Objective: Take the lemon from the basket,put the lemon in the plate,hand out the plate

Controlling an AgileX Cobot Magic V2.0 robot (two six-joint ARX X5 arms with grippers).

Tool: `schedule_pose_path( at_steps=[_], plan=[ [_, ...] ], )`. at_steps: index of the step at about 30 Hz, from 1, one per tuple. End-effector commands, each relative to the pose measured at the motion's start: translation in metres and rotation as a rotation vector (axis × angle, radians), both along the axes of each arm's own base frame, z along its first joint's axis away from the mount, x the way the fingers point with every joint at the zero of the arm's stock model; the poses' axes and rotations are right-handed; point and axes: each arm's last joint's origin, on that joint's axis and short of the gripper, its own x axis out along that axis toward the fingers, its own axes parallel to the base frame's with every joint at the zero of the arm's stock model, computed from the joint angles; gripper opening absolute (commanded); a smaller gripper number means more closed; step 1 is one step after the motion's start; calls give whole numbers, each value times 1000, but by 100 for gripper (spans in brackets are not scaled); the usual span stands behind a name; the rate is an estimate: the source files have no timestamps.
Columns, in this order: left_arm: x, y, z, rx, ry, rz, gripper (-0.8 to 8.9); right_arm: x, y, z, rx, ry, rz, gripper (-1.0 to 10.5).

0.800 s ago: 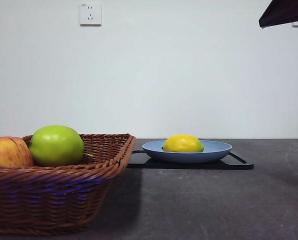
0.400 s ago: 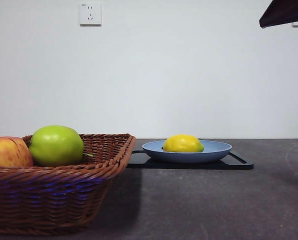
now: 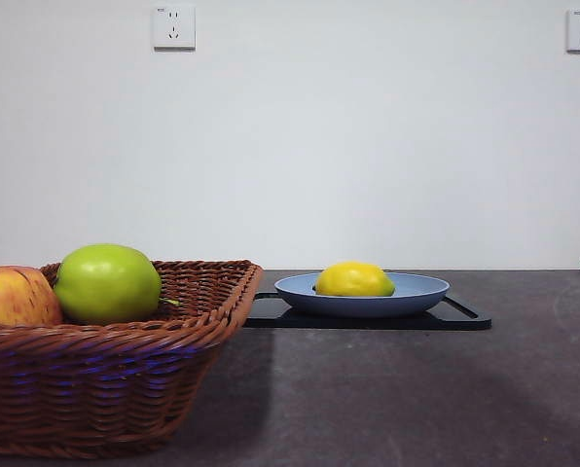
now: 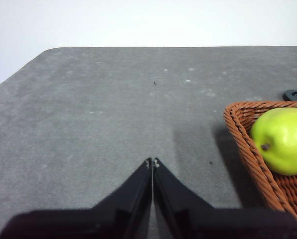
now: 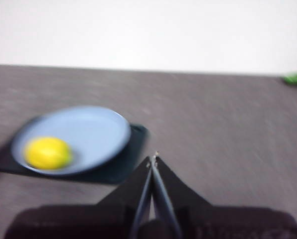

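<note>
A bright yellow oval lemon (image 3: 354, 279) sits in the round light-blue plate (image 3: 421, 291) on a flat black tray (image 3: 462, 316), right of centre in the front view. The reddish-brown wicker basket (image 3: 105, 384) fills the lower left. The right gripper (image 5: 152, 160) moves high above the table, jaws pressed together and empty; the left gripper (image 4: 152, 163) idles, likewise shut. Lifting the plate unevenly could roll the lemon off.

Your right gripper (image 5: 152, 160) has its jaws pressed together, empty, high up and clear of the black tray (image 5: 119, 167). On that tray sits the plate (image 5: 96, 129), with the lemon (image 5: 48, 153) inside it near the rim. The picture is blurred.
</note>
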Motion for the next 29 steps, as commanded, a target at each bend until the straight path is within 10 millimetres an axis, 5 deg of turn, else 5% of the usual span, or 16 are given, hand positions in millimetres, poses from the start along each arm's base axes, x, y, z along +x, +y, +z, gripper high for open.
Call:
schedule_pose_path(
  at_steps=[1, 11, 29],
  plan=[
    [0, 0, -2, -6, 4, 6, 8, -1, -7, -19, 15, -17, -41, 3],
    [0, 0, -2, -6, 4, 6, 8, -5, -13, -70, 55, 5, -101, 3],
    [0, 0, -2, -6, 4, 6, 8, -7, -14, -77, 164, 29, -129, 3]
  ],
)
